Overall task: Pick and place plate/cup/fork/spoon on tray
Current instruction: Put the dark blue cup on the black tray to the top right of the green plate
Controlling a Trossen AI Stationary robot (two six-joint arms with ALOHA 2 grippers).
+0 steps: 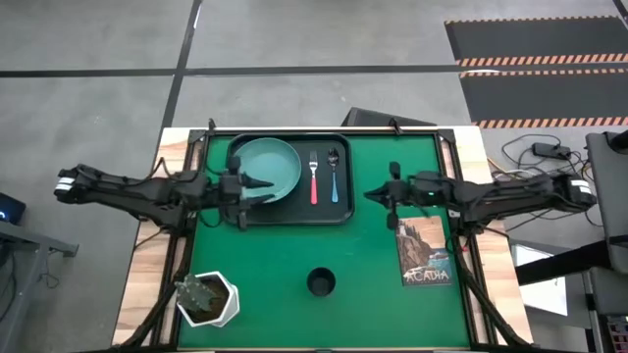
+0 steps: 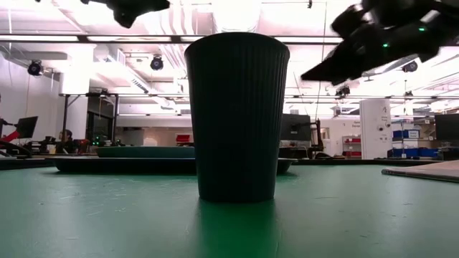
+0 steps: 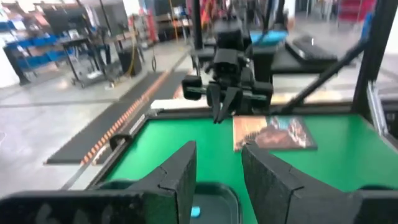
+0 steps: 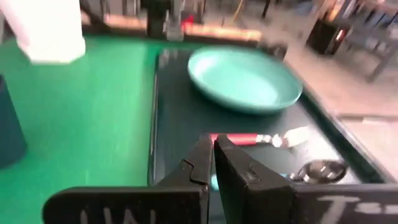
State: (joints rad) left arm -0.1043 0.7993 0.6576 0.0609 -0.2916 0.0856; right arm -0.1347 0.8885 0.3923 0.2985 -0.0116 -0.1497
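Observation:
The teal plate [image 1: 267, 167] lies on the left part of the black tray [image 1: 343, 211]. To its right on the tray lie the pink-handled fork [image 1: 314, 178] and the blue-handled spoon [image 1: 334, 176], side by side. The dark cup [image 1: 321, 282] stands upright on the green mat, nearer the front edge. My left gripper [image 1: 263, 188] hangs open above the plate's near-left rim, pointing level toward the right, with nothing between its fingers [image 3: 180, 171]. My right gripper [image 1: 373, 194] is shut and holds nothing, above the mat just right of the tray; it points toward the tray [image 4: 180, 118].
A white hexagonal plant pot [image 1: 208, 299] stands at the near left corner. A book with a landscape cover [image 1: 425, 253] lies on the mat's right side. The bare green mat [image 1: 265, 255] stretches between pot, cup and book.

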